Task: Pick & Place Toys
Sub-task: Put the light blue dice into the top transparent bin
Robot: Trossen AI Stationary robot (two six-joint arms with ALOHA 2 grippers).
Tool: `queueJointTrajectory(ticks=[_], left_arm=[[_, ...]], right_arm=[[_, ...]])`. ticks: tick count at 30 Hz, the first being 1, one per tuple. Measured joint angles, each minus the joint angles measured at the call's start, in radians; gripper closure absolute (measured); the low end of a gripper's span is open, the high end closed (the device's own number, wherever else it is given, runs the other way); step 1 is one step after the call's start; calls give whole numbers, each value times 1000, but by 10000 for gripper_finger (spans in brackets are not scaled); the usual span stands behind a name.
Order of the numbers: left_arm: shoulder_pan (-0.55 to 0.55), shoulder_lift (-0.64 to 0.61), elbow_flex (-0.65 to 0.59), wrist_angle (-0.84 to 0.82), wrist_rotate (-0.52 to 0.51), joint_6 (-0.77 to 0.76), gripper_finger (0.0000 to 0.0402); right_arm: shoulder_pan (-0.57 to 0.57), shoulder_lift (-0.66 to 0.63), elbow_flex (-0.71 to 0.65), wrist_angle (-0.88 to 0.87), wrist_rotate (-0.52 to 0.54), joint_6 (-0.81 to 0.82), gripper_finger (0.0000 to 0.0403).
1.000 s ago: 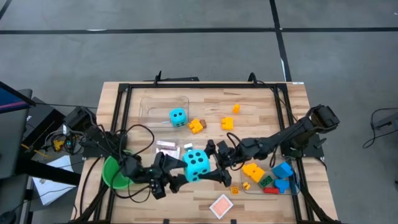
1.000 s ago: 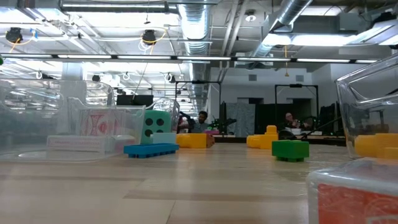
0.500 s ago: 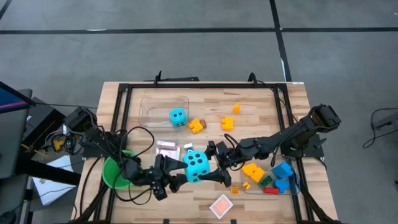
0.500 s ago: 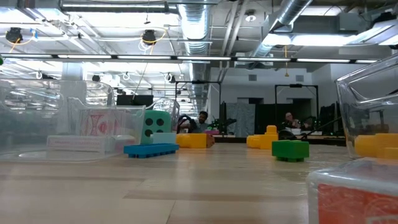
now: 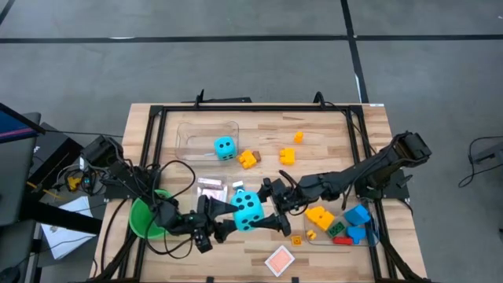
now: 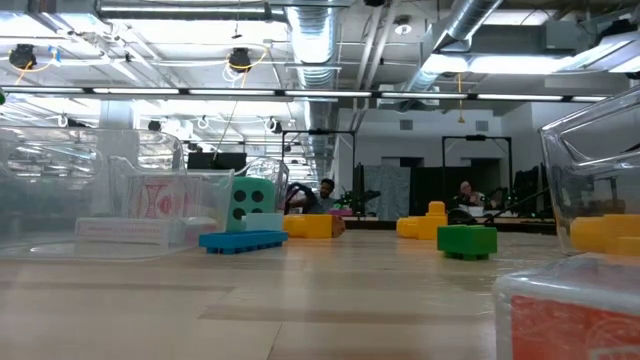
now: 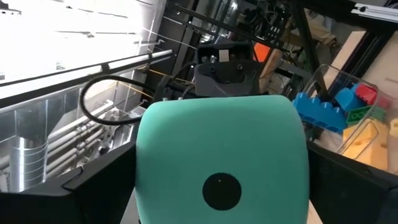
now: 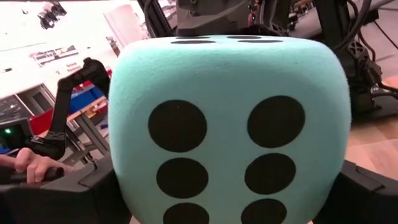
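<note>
Near the table's front middle, the large cyan foam die with black dots (image 5: pixel 248 209) sits clamped between the left gripper (image 5: pixel 222 222) and right gripper (image 5: pixel 273 211), both jaws spread wide around it.

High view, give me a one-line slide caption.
Left end effector and right end effector both clasp a large cyan foam die with black dots above the wooden table.

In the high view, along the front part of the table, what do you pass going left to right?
Green cup → left tool → big cyan die → right tool → yellow brick → blue brick.
</note>
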Motion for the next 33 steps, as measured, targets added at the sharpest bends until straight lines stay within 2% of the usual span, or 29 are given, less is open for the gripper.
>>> queueJointTrajectory(ticks=[4, 9, 14, 17, 22, 28, 33], left_arm=[[2, 0, 0, -21, 0, -16, 2], [4, 0, 0, -38, -10, -19, 3], [3, 0, 0, -30, -12, -13, 26], [3, 0, 0, -31, -13, -7, 44], [-4, -1, 0, -23, -24, -17, 46], [-11, -10, 5, -18, -97, -8, 50], [-11, -21, 5, -23, -154, -16, 53]], right_arm=[[-1, 0, 36, -77, -5, -9, 51], [1, 2, 46, -94, -2, -24, 51], [-2, 2, 47, -97, 3, -28, 51], [-2, 2, 47, -97, 17, -48, 40], [-2, 4, 47, -100, 27, -89, 10], [-1, -30, 46, -133, 83, -131, 14], [-2, -83, 49, -271, 181, -148, 7]])
